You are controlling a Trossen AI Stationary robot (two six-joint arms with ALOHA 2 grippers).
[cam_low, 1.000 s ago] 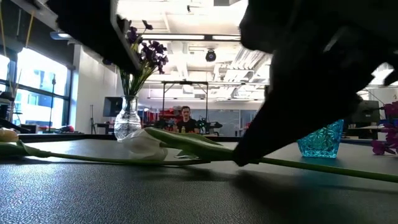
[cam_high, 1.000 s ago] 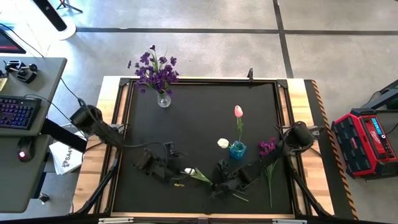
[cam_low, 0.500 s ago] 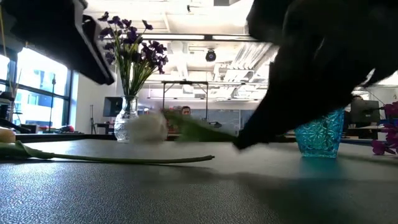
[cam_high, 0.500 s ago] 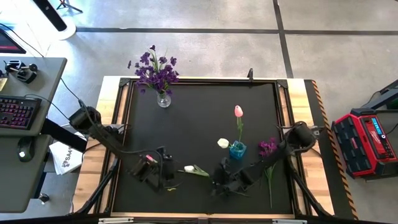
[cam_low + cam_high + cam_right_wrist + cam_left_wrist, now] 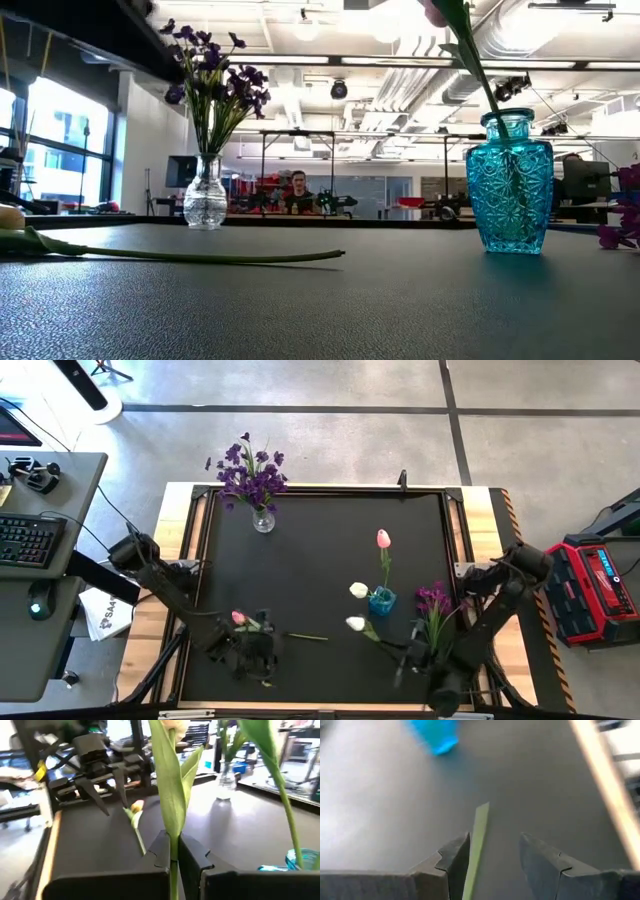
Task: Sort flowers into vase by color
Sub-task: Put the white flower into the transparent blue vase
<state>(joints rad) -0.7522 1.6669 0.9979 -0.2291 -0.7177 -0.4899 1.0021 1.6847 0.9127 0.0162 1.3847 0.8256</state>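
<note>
The black worktop [image 5: 320,560] carries two vases and loose flowers; at its far left a clear vase [image 5: 263,520] stands upright with a purple bunch [image 5: 250,472] in it, which the low view shows against the room beyond, where a person [image 5: 297,190] sits far off; right of centre a blue vase [image 5: 381,601] stands upright holding a pink tulip [image 5: 383,539] and a white tulip [image 5: 358,590], and in the low view only stems show rising out of its mouth; just right of the blue vase a purple spray [image 5: 432,600] lies flat on the worktop, stem toward the near edge; the right tool [image 5: 408,656] hangs at the near right, fingers pressed together on the stem of a second white tulip [image 5: 355,624], whose bud sits near the blue vase, and the right wrist view shows that stem [image 5: 172,820] and its leaves rising from between the closed fingers [image 5: 159,852]; the left tool [image 5: 262,655] is low at the near left, fingers [image 5: 455,862] spread and pinching nothing, straddling the green stem of a pink-bud tulip [image 5: 240,619] that lies on the worktop, its stem tip [image 5: 315,637] pointing toward the right arm.
</note>
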